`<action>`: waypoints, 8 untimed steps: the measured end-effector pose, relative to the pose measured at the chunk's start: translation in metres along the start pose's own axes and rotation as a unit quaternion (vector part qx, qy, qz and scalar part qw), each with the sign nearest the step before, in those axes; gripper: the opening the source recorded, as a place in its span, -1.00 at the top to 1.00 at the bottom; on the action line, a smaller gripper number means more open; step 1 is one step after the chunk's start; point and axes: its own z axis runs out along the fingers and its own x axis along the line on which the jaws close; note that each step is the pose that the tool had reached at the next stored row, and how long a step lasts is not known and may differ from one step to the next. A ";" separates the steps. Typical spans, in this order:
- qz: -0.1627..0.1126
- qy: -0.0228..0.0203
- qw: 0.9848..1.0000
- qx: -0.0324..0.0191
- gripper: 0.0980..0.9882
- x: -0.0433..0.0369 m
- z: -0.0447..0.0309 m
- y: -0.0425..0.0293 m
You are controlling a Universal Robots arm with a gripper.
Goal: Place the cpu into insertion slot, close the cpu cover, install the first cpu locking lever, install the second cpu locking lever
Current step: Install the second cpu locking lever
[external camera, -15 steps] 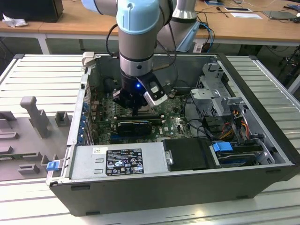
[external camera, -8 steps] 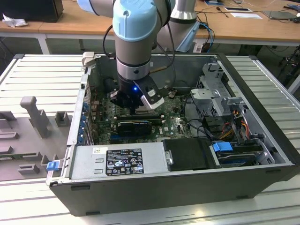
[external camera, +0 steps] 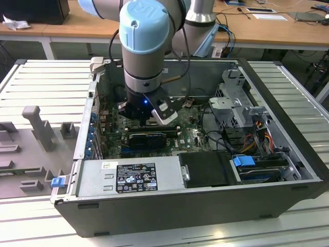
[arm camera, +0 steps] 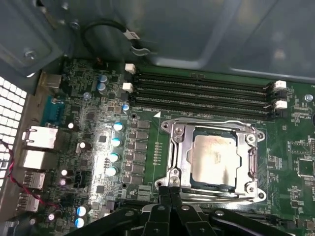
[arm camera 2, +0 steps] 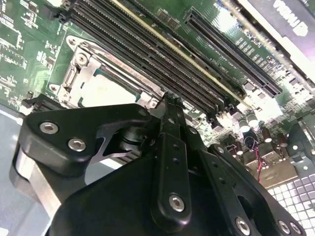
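Ribbed grey worktop (external camera: pixel 46 77) under an open computer case (external camera: pixel 205 200). Pincer (arm camera: pixel 170 192) pressed together at the socket's lower edge. Square silvery cpu (arm camera: pixel 212 156) flat, lower right, framed by closed cpu cover (arm camera: pixel 178 147).

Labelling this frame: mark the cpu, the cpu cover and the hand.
cpu (arm camera: pixel 212 156): first wrist view, middle of its silvery top.
cpu cover (arm camera: pixel 252 160): first wrist view, frame rail beside the window.
hand (arm camera: pixel 170 194): first wrist view, fingertips meeting at the socket's edge.
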 end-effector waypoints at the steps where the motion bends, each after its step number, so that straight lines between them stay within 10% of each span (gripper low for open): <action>1: 0.000 -0.001 1.000 -0.003 0.98 0.0010 0.0001 -0.0012; 8: -0.001 -0.004 1.000 -0.021 0.98 0.0045 0.0035 -0.0064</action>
